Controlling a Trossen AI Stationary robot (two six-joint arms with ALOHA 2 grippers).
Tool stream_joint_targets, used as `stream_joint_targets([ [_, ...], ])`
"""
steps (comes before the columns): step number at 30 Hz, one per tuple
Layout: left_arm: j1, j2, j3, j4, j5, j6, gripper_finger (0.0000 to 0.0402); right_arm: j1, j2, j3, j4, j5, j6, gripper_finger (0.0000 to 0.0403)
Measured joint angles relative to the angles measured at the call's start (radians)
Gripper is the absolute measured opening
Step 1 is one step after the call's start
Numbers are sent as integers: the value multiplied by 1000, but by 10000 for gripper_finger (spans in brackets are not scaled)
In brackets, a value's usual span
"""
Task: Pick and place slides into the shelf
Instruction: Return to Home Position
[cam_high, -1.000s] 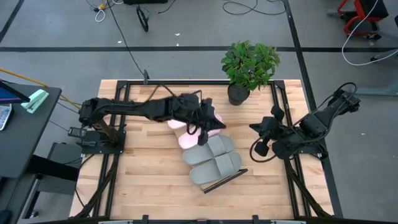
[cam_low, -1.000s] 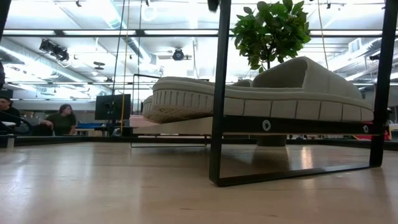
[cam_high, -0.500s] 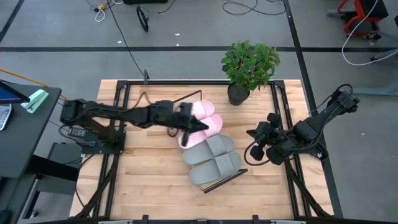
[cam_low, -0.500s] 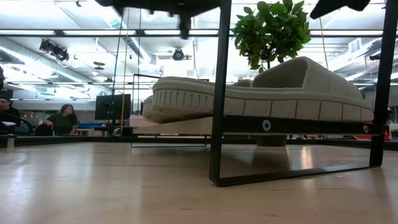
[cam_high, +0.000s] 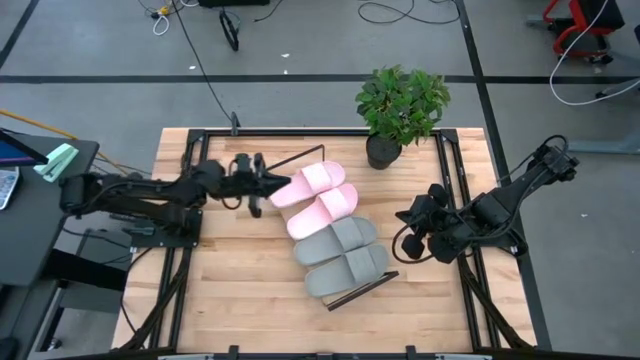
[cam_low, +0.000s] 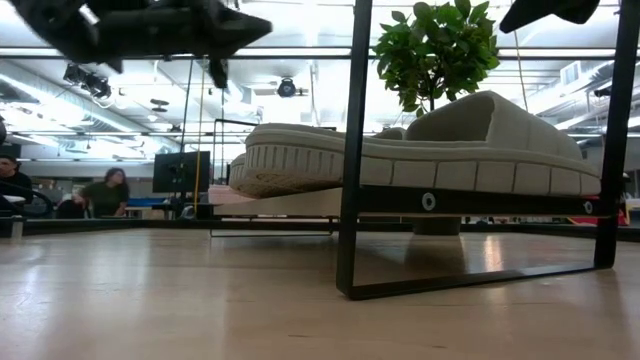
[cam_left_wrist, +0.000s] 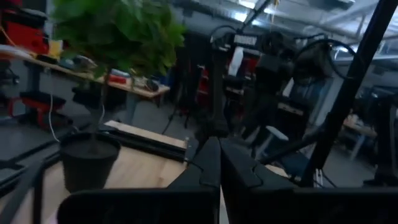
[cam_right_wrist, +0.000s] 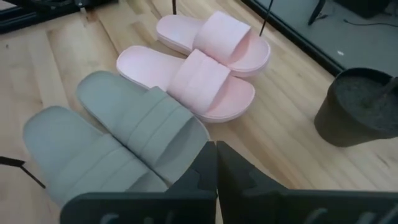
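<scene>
Left gripper, high view: the left gripper (cam_high: 262, 185) is hovering just beside the pink end of the shelf (cam_high: 362, 289), carrying nothing.
Right gripper, high view: the right gripper (cam_high: 413, 220) is hanging near the shelf's other long side, apart from it.
Slides, high view: two pink slides (cam_high: 322, 205) and two grey slides (cam_high: 345, 268) are lying in a row along the shelf, each touching its neighbour.
Step in hand: I am judging the placing done, with the arms' return to rest now running.
Next move: it is calling for both arms to fold clear of the shelf without nudging a slide.
Low view: a grey slide is resting flat on the shelf's light-wood board, showing a ribbed sole edge and a smoothly arching strap. The thin black wire frame (cam_low: 350, 150) is standing upright.
Left wrist view: the left gripper's fingers are pressing together, clenched on nothing. A leafy potted plant (cam_left_wrist: 118, 37) in a dark round pot is standing near the shelf's pink end.
Right wrist view: the right gripper's fingers are meeting tip to tip, empty, and pointing toward the shelf. The slides are looking soft, matte, rounded and open-toed.
</scene>
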Motion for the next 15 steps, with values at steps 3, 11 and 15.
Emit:
stream_joint_targets([
  [3, 20, -64, -66, 17, -13, -5, 6, -3, 0, 0, 1, -3, 19, 0],
  [11, 51, -243, -227, 30, -68, -52, 5, -3, 0, 0, 6, -17, 57, 0],
  [15, 49, -334, -297, 36, -89, -86, 3, -3, 0, 0, 6, -18, 73, 0],
])
